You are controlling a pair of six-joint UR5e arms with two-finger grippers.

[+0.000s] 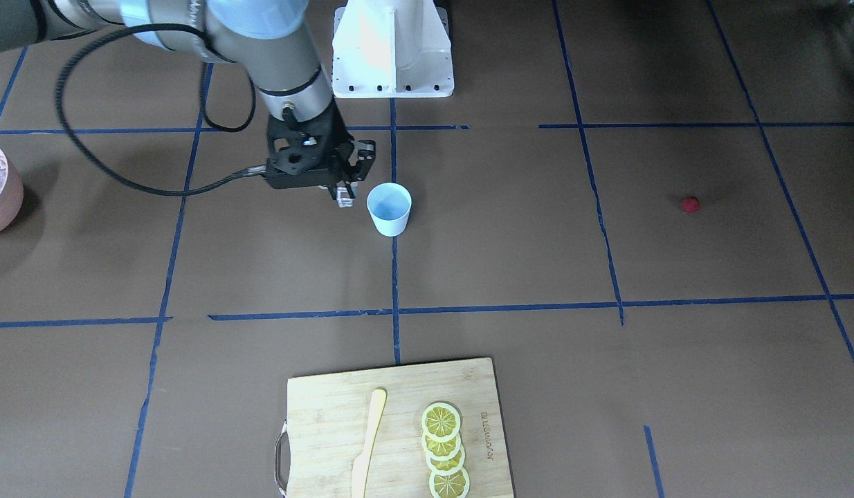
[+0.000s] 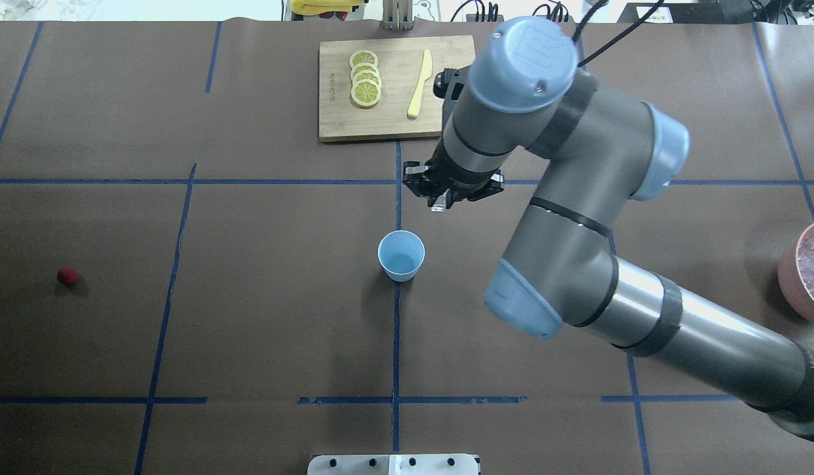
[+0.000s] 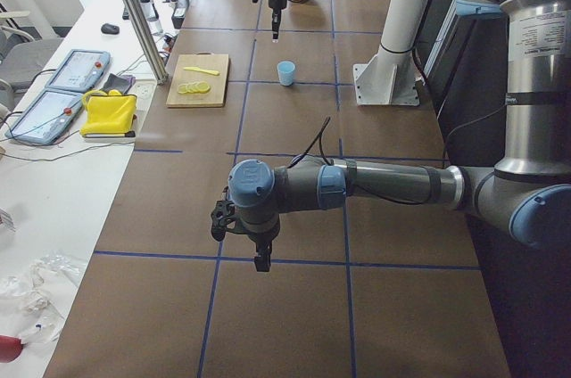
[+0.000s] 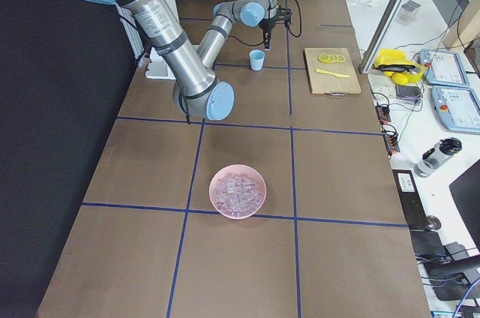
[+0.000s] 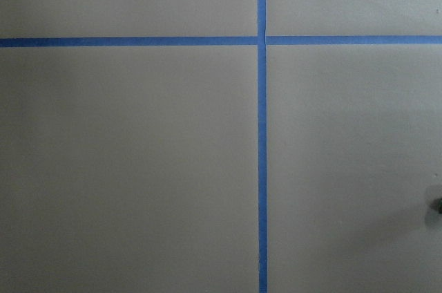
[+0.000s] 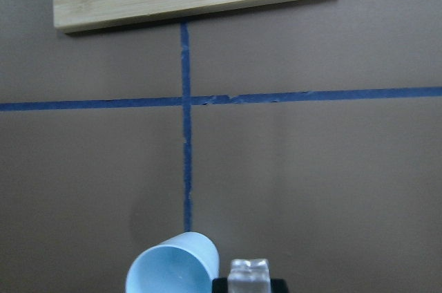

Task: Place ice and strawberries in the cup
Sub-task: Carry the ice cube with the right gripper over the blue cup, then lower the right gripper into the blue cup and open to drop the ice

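The right gripper (image 2: 438, 203) has its two fingers pinched onto a single clear ice cube (image 2: 437, 207). The cube sits between the fingertips and sticks out a little below them. In the right wrist view the cube (image 6: 248, 270) is at the bottom edge, wedged between the dark finger ends.

The cup (image 2: 401, 254) stands upright on the table (image 2: 249, 330), and its inside looks empty. In the overhead view the held cube is at about 1 o'clock from the cup, close to it but not over its mouth. In the wrist view the cup's rim (image 6: 173, 272) is just at 9 o'clock of the cube. The side views show the gripper lifted off the table, higher than the cup.

The strawberry (image 2: 67, 276) lies alone on the table, well away at 9 o'clock from the cup in the overhead view. A pink bowl (image 4: 259, 202) holds a heap of ice (image 4: 237, 190) and stands far off at 3 o'clock.

A cutting board (image 2: 394, 122) at 12 o'clock carries lemon slices (image 2: 365, 78) and a yellow knife (image 2: 419, 84).

The left gripper (image 3: 260, 262) hangs above bare table, well away from all of these. Whether its fingers are apart or together cannot be told.
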